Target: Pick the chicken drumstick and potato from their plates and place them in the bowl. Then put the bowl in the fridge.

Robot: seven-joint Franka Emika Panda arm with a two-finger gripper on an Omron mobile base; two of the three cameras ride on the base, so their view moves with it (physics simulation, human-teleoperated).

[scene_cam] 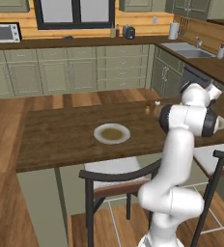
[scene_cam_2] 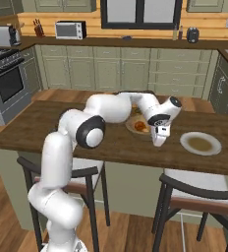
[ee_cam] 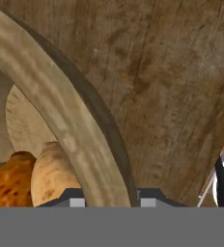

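Note:
My gripper (scene_cam_2: pixel 157 141) reaches down at the near side of the light-brown wooden bowl (scene_cam_2: pixel 135 127) on the table. In the hand view its thick rim (ee_cam: pixel 61 120) runs between my fingertips (ee_cam: pixel 75 201), and the gripper (ee_cam: pixel 111 200) is shut on it. Inside the bowl lie the orange-brown chicken drumstick (ee_cam: pixel 7 181) and, beside it, the pale tan potato (ee_cam: pixel 51 173). The drumstick (scene_cam_2: pixel 141 126) also shows in the right base view. An empty plate (scene_cam_2: pixel 200 143) lies to the right of the gripper. A plate (scene_cam: pixel 112 133) sits left of my arm. The fridge is out of view.
The dark wooden table (scene_cam_2: pixel 27 130) has chairs (scene_cam_2: pixel 194 189) tucked along its near side. Cabinets and a counter run along the back wall, and a counter with a sink (scene_cam: pixel 189 49) along the right wall. A stove (scene_cam_2: pixel 5 78) stands at the far left.

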